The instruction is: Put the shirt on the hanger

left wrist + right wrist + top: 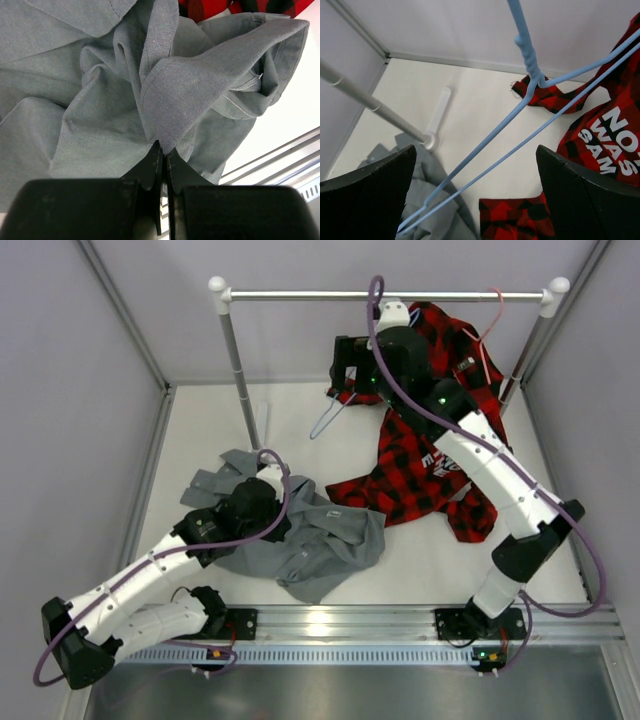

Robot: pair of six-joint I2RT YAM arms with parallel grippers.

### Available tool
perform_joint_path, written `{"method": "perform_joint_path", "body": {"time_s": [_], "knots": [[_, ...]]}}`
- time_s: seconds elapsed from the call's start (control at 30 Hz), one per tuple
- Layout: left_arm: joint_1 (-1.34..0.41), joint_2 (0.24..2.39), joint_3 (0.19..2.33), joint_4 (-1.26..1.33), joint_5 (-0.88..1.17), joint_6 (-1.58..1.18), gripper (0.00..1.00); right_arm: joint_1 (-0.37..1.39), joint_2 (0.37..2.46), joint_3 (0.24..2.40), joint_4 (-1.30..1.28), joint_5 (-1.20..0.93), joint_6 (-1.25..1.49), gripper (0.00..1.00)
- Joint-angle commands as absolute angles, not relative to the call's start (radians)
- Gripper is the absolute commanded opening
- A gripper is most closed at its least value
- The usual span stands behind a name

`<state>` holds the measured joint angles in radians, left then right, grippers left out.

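Your left jaws are pressed together on a raised fold of the shirt (175, 90), and only the edge of that fold sits between the tips. The rest of the grey cloth lies crumpled around them on the desk (200, 430), near your left arm's side, with one edge close to the plaid shirt (420, 465).

Your right jaws stand wide apart, up by the rail (385, 296). The hanger (530, 57) passes between them, and its blue wire touches neither finger. The wrist view cuts off the hook at the top, so you cannot tell whether it sits on the rail.

The risks, as I judge them:
- Nothing grips the hanger. If the hook is not properly seated, a nudge from a finger could swing it or knock it down onto the plaid shirt.
- The wire is thin and slick. If you clamp on the slanting arm instead of the twisted neck, it may slide or turn in the grip.
- The pinch on the shirt is shallow. Lifting quickly could pull the fold free, or raise the shirt as a bunch with no open collar to thread.
- The shirt and hanger are well apart. Carrying the shirt across could drag its trailing cloth over the plaid shirt and catch on it.
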<state>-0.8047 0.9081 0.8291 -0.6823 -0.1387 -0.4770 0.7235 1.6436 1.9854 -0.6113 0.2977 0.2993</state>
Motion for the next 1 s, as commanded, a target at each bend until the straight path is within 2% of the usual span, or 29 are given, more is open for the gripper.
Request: {"method": "perform_joint_path", "body": {"time_s": [0.0,0.13,0.33,0.43,0.7,0.77,0.83,0.97], "knots": [[-0.799,0.894,0.815,-0.667,-0.133,-0.477,0.00,0.752,1.721,2.060,-0.595,0.480,0.282,0.99],[-0.799,0.879,0.808,-0.664,-0.135,-0.474,0.00,0.770,1.692,2.014,-0.594,0.577,0.273,0.99],[-0.799,0.881,0.807,-0.663,-0.129,-0.474,0.00,0.775,1.568,1.896,-0.571,0.562,0.252,0.88],[-0.799,0.874,0.805,-0.661,-0.123,-0.476,0.00,0.750,1.517,1.839,-0.571,0.499,0.244,0.63],[-0.801,0.870,0.804,-0.658,-0.117,-0.474,0.00,0.678,1.447,1.721,-0.569,0.342,0.175,0.59],[-0.799,0.868,0.804,-0.658,-0.117,-0.474,0.00,0.666,1.433,1.698,-0.568,0.331,0.158,0.47],[-0.799,0.865,0.802,-0.658,-0.115,-0.474,0.00,0.657,1.420,1.686,-0.569,0.301,0.146,0.41],[-0.799,0.864,0.802,-0.657,-0.115,-0.474,0.00,0.638,1.413,1.658,-0.569,0.238,0.083,0.36]]}}
